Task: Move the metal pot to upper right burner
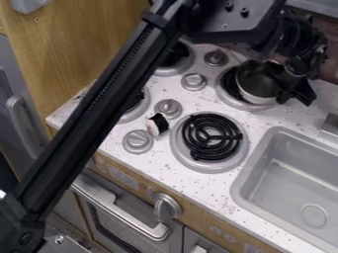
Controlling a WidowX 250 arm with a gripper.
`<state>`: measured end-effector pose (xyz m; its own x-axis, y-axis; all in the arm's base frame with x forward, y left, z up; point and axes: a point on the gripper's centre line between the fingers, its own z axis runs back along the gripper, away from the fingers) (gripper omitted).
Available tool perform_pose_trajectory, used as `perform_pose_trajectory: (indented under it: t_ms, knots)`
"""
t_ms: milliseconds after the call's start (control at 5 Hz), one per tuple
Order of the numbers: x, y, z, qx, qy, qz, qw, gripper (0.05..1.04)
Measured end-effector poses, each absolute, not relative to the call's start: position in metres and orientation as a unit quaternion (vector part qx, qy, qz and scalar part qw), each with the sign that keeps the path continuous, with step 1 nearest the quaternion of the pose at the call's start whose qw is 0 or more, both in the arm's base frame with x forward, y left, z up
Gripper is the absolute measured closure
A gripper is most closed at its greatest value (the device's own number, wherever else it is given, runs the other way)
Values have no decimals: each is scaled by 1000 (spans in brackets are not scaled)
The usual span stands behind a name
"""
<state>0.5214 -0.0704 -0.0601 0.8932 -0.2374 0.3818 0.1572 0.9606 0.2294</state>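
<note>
Metal pot (259, 82): silvery, round, dark inside; two o'clock, over burner (228, 97). Gripper (295, 95) at pot's three o'clock; grip: cannot tell.

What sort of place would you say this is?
It looks like a toy kitchen, judging by the coil burner, the sink and the oven door handle.

Light soft, diffuse, fairly even; source can't be told. White speckled countertop (214, 191) left of the grey rectangular sink (240, 187) brightest. Mild sheen on sink rim; pale highlights along the silver bar-shaped oven handle (125, 213), lower left of sink. Round metal pot (253, 95), above sink: dim inside, lit wall.
</note>
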Motion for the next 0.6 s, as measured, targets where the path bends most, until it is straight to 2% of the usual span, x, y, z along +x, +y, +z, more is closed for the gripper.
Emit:
perform_pose_trajectory:
  t_ms: [200,400,600]
  knots:
    - [527,-65,-58,111,-221,-82,965,997]
    - [520,-59,-66,105,-234,-61,965,842]
    - [503,-50,-64,127,-239,-34,962,574]
